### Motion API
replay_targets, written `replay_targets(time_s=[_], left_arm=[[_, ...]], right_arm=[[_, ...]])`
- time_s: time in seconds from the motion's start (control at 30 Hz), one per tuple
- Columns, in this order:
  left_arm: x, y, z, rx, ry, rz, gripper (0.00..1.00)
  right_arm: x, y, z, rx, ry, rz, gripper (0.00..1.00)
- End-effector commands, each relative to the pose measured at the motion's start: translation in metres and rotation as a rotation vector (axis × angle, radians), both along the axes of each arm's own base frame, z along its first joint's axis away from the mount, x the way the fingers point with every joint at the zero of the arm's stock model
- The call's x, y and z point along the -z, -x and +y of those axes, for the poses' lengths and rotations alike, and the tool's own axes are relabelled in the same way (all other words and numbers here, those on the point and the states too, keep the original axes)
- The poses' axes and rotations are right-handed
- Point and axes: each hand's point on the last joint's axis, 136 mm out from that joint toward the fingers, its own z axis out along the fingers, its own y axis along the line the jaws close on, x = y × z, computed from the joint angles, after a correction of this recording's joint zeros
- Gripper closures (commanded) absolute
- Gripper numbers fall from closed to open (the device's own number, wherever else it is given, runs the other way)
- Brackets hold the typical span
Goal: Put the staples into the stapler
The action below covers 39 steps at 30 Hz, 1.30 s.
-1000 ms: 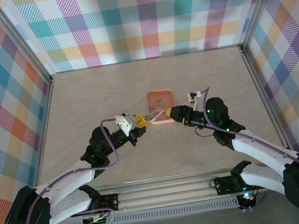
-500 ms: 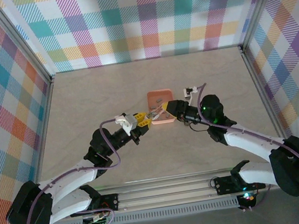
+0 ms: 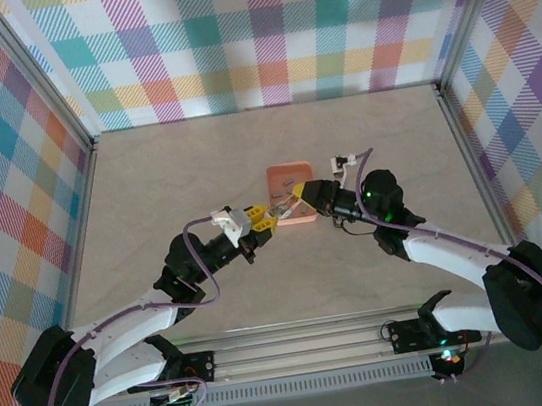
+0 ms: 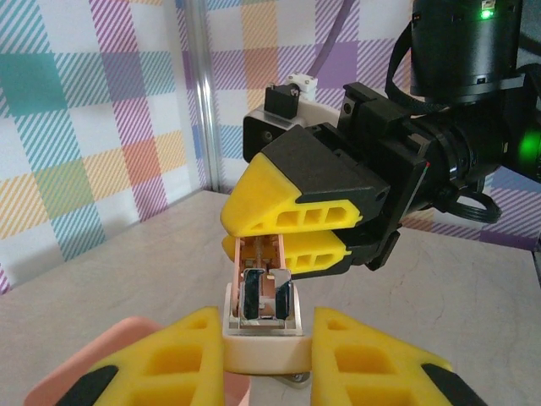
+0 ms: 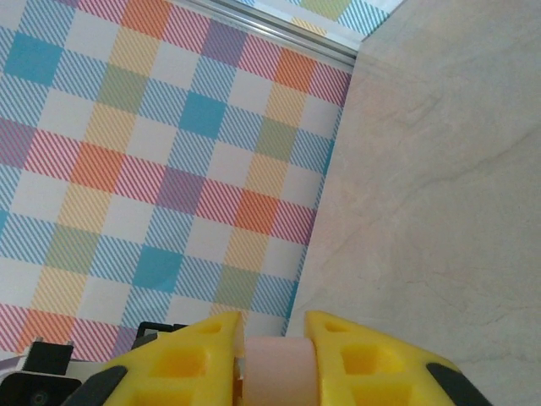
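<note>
The stapler hangs in the air between both grippers, its metal channel open toward the left wrist camera. My left gripper is shut on its cream base. My right gripper faces it, shut on the pinkish upper arm of the stapler. From above, the left gripper and right gripper meet over the orange tray, with the stapler between them. A thin grey strip of staples seems to lie on the tray, too small to be sure.
The tray's near corner shows blurred below my left fingers. Plaid walls with aluminium posts enclose the beige table on three sides. Both arms reach inward from the near edge.
My right gripper moved left and slightly farther back, reaching the stapler and closing on its upper arm. The left gripper kept its hold and barely moved.
</note>
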Motion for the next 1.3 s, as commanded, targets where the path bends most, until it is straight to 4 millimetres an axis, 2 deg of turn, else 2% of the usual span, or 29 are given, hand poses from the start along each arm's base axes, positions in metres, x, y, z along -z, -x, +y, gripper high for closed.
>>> replay_targets(time_s=[0.0,0.03,0.13,0.23,0.33,0.5,0.57,0.67,0.87,1.1,1.27], left_arm=[[-0.016,0.005,-0.006,0.028,0.007,-0.039,0.8],[-0.013,0.005,-0.005,0.025,-0.006,-0.031,0.72],[-0.009,0.002,0.001,-0.011,-0.044,0.015,0.57],[-0.004,-0.006,0.01,-0.084,-0.061,0.094,0.46],[0.003,-0.012,0.016,-0.134,-0.071,0.168,0.39],[0.019,-0.022,0.02,-0.196,-0.079,0.249,0.37],[0.024,-0.022,0.018,-0.189,-0.095,0.264,0.37],[0.03,-0.024,0.015,-0.184,-0.119,0.28,0.37],[0.039,-0.027,0.008,-0.168,-0.149,0.29,0.36],[0.047,-0.03,0.0,-0.142,-0.166,0.299,0.36],[0.051,-0.038,-0.002,-0.164,-0.177,0.321,0.35]], right_arm=[[-0.01,-0.003,-0.008,0.029,0.077,-0.079,0.83],[-0.008,-0.002,-0.013,0.036,0.123,-0.099,0.83],[-0.005,-0.001,-0.03,0.042,0.264,-0.195,0.86],[-0.004,0.002,-0.049,0.015,0.423,-0.292,0.87],[-0.008,0.004,-0.063,-0.059,0.551,-0.399,0.88],[-0.003,0.013,-0.077,-0.249,0.737,-0.639,0.92],[0.004,0.02,-0.082,-0.336,0.807,-0.734,0.94],[0.02,0.018,-0.094,-0.418,0.887,-0.815,0.95],[0.06,-0.015,-0.121,-0.471,0.931,-0.728,0.97],[0.092,-0.038,-0.127,-0.593,0.88,-0.723,0.99],[0.116,-0.06,-0.133,-0.637,0.91,-0.707,0.99]])
